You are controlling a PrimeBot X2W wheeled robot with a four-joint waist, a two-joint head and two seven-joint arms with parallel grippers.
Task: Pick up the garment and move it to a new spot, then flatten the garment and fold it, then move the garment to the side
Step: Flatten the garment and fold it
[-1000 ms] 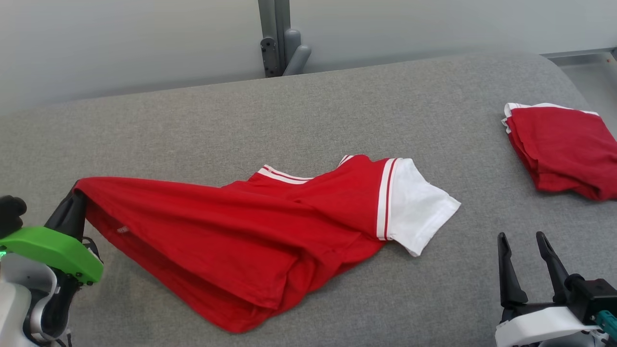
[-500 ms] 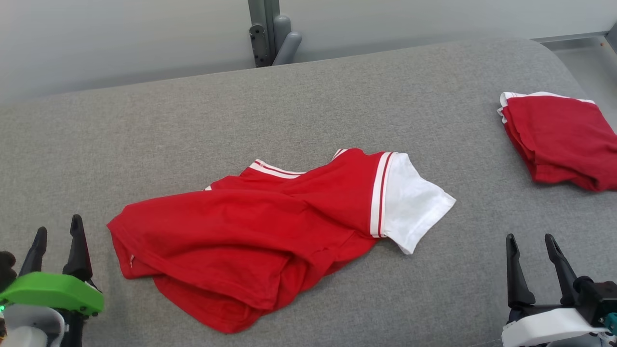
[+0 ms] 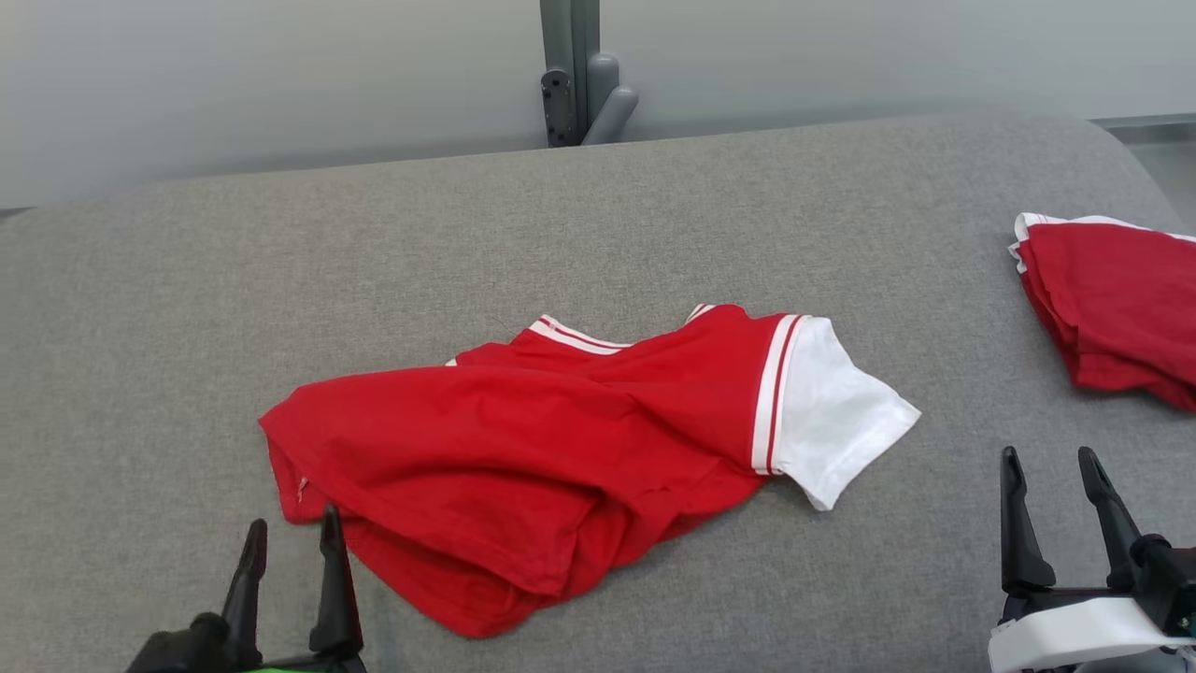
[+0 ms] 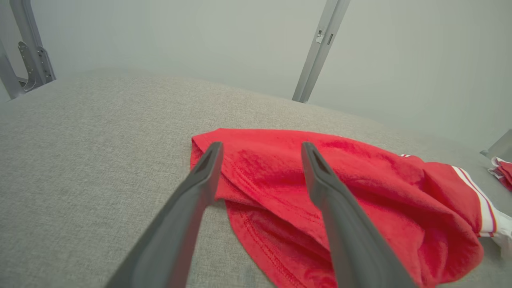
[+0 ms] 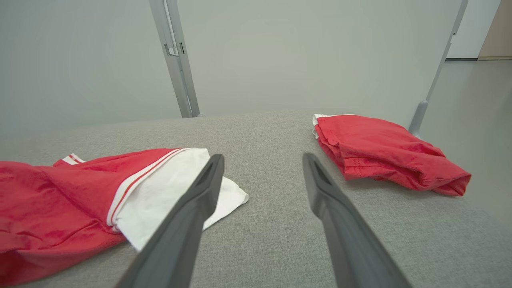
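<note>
We see the red garment (image 3: 523,467) lying crumpled mid-worktop (image 3: 561,234), its white sleeve toward our right; our left tool (image 3: 291,519) stands open and empty just beside its hem; our right tool (image 3: 1048,455) is open too, near the sleeve; a folded red shirt (image 3: 1112,299) lies far right.

— What was the shirt (image 3: 523,467) made of?
— Soft matt cloth, red, with a white cloth sleeve (image 3: 841,421). The surface (image 3: 654,215) under it was grey woven fabric, coarse and dull.
— And the post (image 3: 572,56)?
— Smooth grey metal. The right gripper (image 3: 1048,455) looked like dark matt plastic.
</note>
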